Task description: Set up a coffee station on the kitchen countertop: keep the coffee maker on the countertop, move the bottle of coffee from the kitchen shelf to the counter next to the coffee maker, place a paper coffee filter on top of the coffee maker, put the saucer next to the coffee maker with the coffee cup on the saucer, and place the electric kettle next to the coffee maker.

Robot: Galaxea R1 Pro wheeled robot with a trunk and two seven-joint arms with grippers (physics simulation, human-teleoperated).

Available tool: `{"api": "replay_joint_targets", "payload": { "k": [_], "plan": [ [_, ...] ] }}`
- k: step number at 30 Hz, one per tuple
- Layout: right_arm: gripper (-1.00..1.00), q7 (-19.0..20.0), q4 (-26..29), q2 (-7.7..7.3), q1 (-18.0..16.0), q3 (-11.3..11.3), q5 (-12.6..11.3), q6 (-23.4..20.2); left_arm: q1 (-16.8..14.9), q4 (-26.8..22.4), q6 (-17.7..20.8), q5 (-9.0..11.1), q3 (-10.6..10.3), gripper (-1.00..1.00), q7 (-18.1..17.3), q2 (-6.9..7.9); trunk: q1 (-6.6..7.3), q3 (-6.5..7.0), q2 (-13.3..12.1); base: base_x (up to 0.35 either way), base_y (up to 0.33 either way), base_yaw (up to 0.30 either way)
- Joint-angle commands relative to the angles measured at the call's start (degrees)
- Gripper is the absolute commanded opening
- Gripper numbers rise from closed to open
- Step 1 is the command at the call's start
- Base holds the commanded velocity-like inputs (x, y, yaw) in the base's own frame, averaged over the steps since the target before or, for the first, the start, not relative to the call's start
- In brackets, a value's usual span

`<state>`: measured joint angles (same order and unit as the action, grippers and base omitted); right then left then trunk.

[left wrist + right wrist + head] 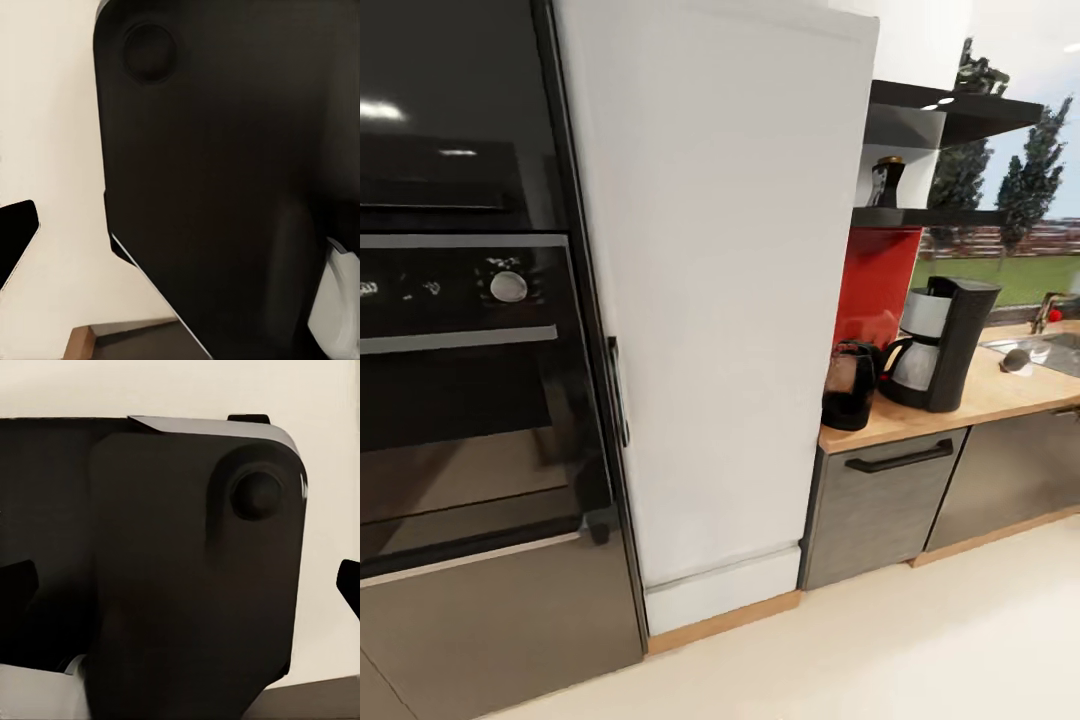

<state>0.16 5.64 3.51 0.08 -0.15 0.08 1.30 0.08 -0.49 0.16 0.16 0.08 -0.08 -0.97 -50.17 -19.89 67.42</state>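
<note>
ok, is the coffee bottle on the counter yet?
No, the bottle of coffee stands on the kitchen shelf above the coffee maker.

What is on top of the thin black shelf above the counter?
On the kitchen shelf stands the bottle of coffee, dark with a yellowish cap, near the white cabinet. The shelf's far right end is in view in front of the window.

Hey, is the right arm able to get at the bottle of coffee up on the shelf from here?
Probably not yet. The bottle of coffee stands on the kitchen shelf, far off behind the kitchen countertop, above the electric kettle. The robot would likely need to drive closer first.
</note>
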Motion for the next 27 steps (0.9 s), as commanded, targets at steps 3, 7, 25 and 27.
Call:
{"api": "replay_joint_targets", "payload": {
  "k": [3, 7, 25, 27],
  "plan": [
    [1.0, 0.02, 0.02, 0.01, 0.01, -0.03, 0.01, 0.11, 0.01, -0.07, 0.02, 0.02, 0.01, 1.0, -0.01, 0.0, 0.66, 0.5, -1.19, 0.0, 0.0, -0.264],
    [1.0, 0.02, 0.0, 0.01, 0.01, -0.03, 0.01, 0.11, 0.01, -0.06, 0.02, 0.04, 0.01, 1.0, -0.01, 0.0, 1.54, 1.22, -2.79, 0.0, 0.0, -0.264],
    [1.0, 0.02, -0.01, 0.01, 0.01, -0.03, 0.01, 0.15, 0.01, -0.07, 0.02, 0.02, 0.01, 1.0, -0.02, 0.0, 5.5, 4.45, -10.01, 0.0, 0.0, -0.264],
    [1.0, 0.02, -0.01, 0.01, 0.01, -0.03, 0.01, 0.13, 0.01, -0.07, 0.0, 0.02, 0.01, 1.0, -0.02, 0.0, 5.93, 4.81, -10.81, 0.0, 0.0, -0.264]
  ]
}}
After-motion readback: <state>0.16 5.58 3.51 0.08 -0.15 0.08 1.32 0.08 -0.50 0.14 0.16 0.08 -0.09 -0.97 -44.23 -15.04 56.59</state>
